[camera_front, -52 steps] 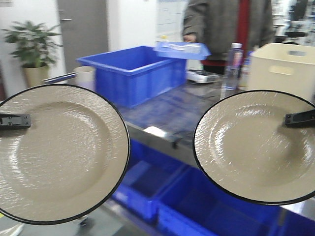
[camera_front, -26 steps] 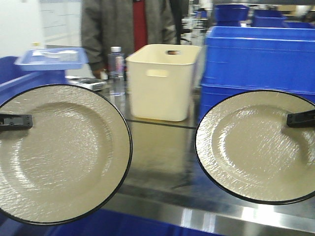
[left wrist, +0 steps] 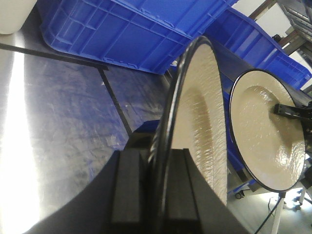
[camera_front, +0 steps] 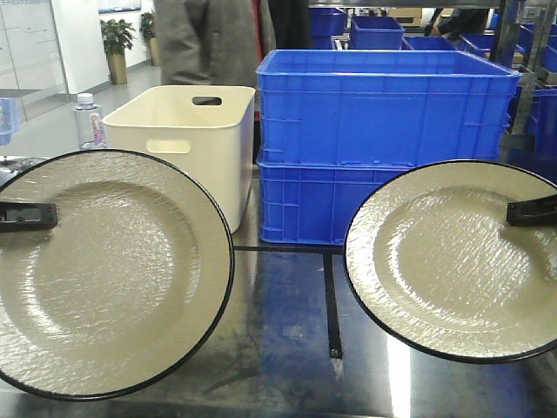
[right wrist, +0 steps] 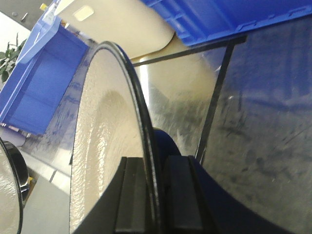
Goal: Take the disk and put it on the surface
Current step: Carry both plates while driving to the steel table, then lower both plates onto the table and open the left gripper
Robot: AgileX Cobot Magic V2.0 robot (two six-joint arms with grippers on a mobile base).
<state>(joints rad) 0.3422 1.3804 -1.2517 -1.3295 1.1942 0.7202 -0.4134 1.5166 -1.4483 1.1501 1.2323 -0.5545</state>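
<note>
**Two disks held on edge over the tabletop**

The left gripper [left wrist: 155, 187] clamps the black rim of the left disk [camera_front: 104, 279], and the right gripper [right wrist: 155, 192] clamps the right disk [camera_front: 452, 261]. Both disks are round, beige and ripple-textured, held upright and well apart above the glossy metal surface [camera_front: 287, 366]. Open tabletop crossed by black tape lines [camera_front: 331, 305] lies between them. Behind stand stacked blue crates [camera_front: 383, 131] and a cream bin [camera_front: 187, 139], their contents hidden.

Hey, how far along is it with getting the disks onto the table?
Grabbing looks done: the left hand clamps the left disk by its rim, and the right hand clamps the right disk. Both disks are held upright above the dark taped surface. What's left is lowering and releasing them; neither touches it yet.
</note>
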